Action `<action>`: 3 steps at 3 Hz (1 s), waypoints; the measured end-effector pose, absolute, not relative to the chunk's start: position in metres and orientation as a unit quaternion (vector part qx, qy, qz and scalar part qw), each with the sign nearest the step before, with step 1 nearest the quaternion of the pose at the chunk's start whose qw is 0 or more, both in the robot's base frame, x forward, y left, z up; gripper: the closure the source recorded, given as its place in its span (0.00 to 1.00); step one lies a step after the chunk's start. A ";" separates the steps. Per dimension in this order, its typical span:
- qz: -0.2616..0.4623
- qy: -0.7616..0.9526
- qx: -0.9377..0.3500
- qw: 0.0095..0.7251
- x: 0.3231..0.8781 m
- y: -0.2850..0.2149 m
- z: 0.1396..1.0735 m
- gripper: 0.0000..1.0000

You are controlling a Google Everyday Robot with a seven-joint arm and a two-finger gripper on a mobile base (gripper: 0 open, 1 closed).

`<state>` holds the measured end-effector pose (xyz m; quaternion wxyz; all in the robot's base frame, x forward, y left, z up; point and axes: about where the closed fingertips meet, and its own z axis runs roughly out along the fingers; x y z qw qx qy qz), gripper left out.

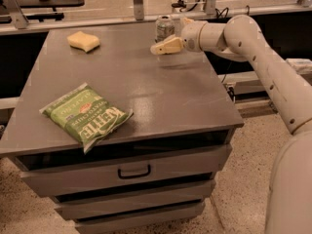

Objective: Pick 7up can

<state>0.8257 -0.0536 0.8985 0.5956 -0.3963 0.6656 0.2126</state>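
Observation:
The 7up can (164, 27) stands upright near the far edge of the grey cabinet top (146, 91), right of centre. My gripper (171, 36) reaches in from the right on a white arm and is open. One beige finger (166, 46) lies just in front of the can, pointing left. The other finger (186, 20) shows at the can's far right side. The can sits at the mouth of the jaws; I cannot tell if a finger touches it.
A green Kettle chip bag (86, 115) lies at the front left of the top. A yellow sponge (83, 41) lies at the far left. Drawers sit below the front edge. A rail and posts run behind the cabinet.

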 end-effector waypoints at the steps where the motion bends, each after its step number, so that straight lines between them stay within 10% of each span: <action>1: 0.221 0.663 -0.385 0.603 0.846 -0.042 0.895 0.16; 3: 0.248 0.647 -0.380 0.613 0.847 -0.042 0.903 0.71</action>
